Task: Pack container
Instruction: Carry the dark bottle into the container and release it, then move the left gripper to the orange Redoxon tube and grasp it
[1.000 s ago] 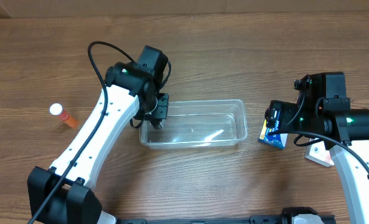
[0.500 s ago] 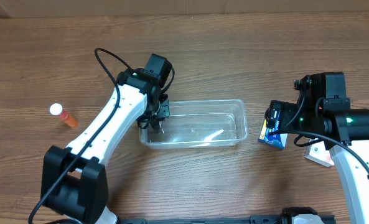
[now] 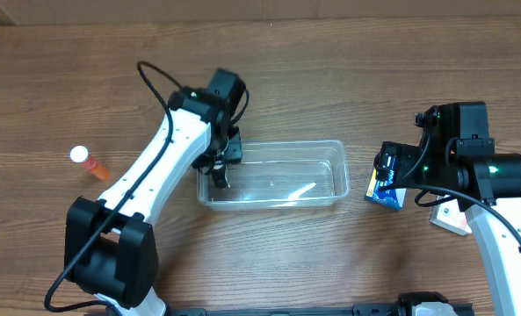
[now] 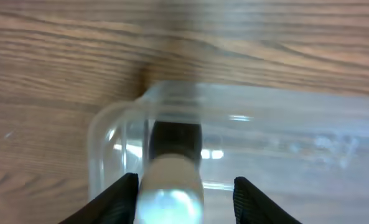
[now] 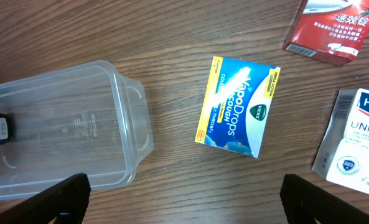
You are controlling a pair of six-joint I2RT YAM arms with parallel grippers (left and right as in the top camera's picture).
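The clear plastic container (image 3: 286, 144) lies mid-table, long side left to right. My left gripper (image 3: 221, 167) hangs over its left end, jaws open. In the left wrist view a small bottle (image 4: 172, 180) with a pale cap and dark label sits inside the container (image 4: 265, 93), against my left finger, well clear of the right one. The left gripper (image 4: 183, 200) is not closed on it. My right gripper (image 5: 184, 199) is open and empty above a blue Vicks box (image 5: 237, 107), right of the container.
An orange tube with a white cap (image 3: 90, 164) lies far left. The blue box (image 3: 385, 195) lies right of the container. A red box (image 5: 330, 28) and a white box (image 5: 352, 146) lie further right, near the right arm.
The left arm has come down a little, its gripper staying over the container's left end. The right arm has not moved.
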